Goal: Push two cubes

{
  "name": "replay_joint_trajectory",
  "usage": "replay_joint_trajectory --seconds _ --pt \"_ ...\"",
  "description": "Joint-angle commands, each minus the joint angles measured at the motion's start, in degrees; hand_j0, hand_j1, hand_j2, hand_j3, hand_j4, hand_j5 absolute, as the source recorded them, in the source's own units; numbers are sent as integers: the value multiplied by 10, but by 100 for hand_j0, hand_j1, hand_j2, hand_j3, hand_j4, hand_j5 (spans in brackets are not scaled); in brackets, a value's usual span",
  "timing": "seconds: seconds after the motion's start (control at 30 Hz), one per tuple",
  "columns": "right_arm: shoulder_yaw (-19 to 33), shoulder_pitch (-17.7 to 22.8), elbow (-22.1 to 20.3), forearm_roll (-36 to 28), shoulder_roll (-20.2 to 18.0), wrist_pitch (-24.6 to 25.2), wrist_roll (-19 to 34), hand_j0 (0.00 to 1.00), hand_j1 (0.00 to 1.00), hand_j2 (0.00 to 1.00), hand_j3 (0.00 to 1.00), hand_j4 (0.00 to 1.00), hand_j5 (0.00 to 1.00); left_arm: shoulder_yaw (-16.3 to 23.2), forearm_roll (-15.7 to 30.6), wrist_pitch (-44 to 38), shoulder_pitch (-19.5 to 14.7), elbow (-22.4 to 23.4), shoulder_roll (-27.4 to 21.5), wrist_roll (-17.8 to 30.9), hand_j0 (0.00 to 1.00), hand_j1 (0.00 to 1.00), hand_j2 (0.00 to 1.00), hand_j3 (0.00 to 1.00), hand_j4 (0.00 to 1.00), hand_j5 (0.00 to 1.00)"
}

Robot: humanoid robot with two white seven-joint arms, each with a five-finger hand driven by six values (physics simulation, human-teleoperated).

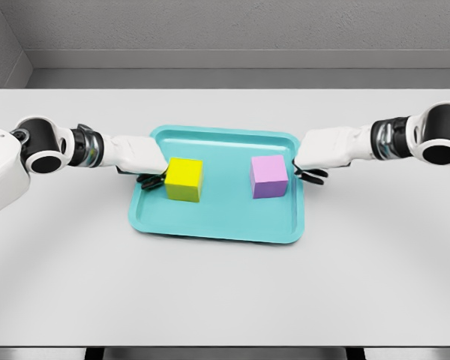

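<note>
On a teal tray [210,229] mid-bench [225,292]: yellow cube [184,180] left, purple cube [269,177] right, well apart. Left hand [141,159] against the yellow cube's outer side, right hand [322,150] just beside the purple one. Dark fingers [151,179] curled under, grasping nothing.

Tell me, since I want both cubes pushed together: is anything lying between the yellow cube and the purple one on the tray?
Nothing visible does. Between the yellow cube and the purple cube there is only bare floor of the teal tray. The left hand sits at the yellow cube's outer side, the right hand beside the purple cube's.
</note>
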State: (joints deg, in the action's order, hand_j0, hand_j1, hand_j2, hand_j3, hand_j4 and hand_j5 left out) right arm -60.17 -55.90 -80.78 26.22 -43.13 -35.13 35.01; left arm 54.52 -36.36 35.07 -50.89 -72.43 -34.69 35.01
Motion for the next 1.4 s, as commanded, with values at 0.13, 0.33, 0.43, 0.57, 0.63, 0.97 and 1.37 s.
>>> replay_joint_trajectory --seconds 0.13,0.33,0.43,0.57,0.63,0.97,1.37 --pt "-10 -2 0 -2 9 1 0 0 0 0 0 0 0 0 9 -1 0 1 1 0 5 5 5 5 5 5" --pt "-16 -2 7 -2 9 1 0 0 0 0 0 0 0 0 11 -1 1 2 6 0 5 5 5 5 5 5" --pt "-17 -3 7 -2 9 1 0 0 0 0 0 0 0 0 19 -1 1 2 7 0 4 4 4 4 4 4" --pt "-23 -3 10 -2 20 1 0 0 0 0 0 0 0 0 31 -1 1 3 7 0 4 4 4 4 4 4" --pt "-25 -2 10 -1 21 1 0 0 0 0 0 0 0 0 36 -1 1 4 7 0 4 4 4 4 4 4" --pt "-14 -11 17 -1 17 1 0 0 0 0 0 0 0 0 56 -1 2 12 10 0 4 4 4 4 4 4" --pt "-15 -10 85 1 29 1 0 0 0 0 0 0 0 0 58 -1 2 16 16 0 4 4 4 4 4 4"
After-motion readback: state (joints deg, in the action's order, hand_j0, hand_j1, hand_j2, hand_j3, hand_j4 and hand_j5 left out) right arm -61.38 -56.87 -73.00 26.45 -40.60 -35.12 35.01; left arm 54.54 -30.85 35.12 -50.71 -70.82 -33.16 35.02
